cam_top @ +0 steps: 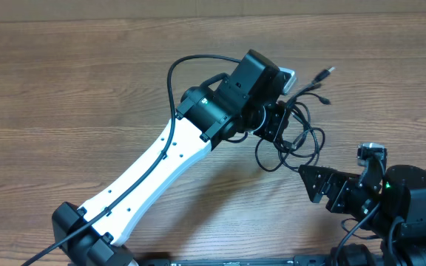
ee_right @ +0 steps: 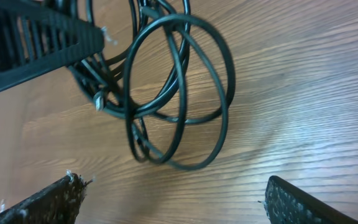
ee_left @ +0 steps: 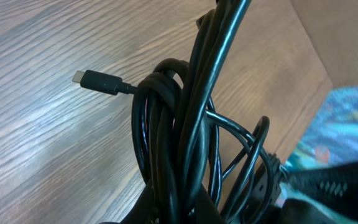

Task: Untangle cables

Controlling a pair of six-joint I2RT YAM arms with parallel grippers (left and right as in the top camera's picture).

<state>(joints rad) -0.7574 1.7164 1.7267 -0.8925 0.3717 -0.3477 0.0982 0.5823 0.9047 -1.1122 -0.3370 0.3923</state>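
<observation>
Left gripper (cam_top: 278, 122) appears clamped on the tangled black cables (ee_left: 166, 137), holding loops above the wooden table (cam_top: 65, 89). Right gripper (cam_top: 310, 183), at five o'clock from them, gapes wide, empty.

The cables (ee_left: 166, 143) wear a smooth black plastic or rubbery jacket, glossy enough to carry pale streaks of light along each strand. Just ahead of the left gripper (cam_top: 275, 123), one plug (ee_left: 97, 81) has a matt black moulded body and a small, pale, metal-looking tip. Beneath both grippers the table (ee_left: 36, 137) is light wood grain — fine streaked lines under a soft satin sheen. The right gripper (ee_right: 173, 186) has black pads (ee_right: 45, 202) with a rough, finely textured face — fuzzy at the edges. Behind the left gripper, the arm (cam_top: 161, 162) has a smooth white plastic shell and matt black joint housings.
</observation>
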